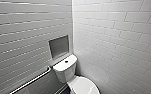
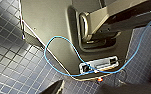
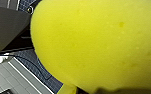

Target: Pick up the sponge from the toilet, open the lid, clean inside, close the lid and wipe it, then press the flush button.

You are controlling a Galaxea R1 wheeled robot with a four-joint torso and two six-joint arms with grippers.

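The white toilet stands in the tiled corner, low in the head view. Its boxy tank carries the small dark flush button on the flat top. In front of the tank the white oval lid lies down over the bowl. In the right wrist view the bright yellow sponge sits very close to the camera, with my right gripper shut on it. My left gripper is open and holds nothing; its wrist camera looks down at the floor.
A metal grab bar runs along the left wall beside the tank, under a grey wall recess. The floor is small dark blue tiles. My own base and a loose blue cable lie below the left wrist.
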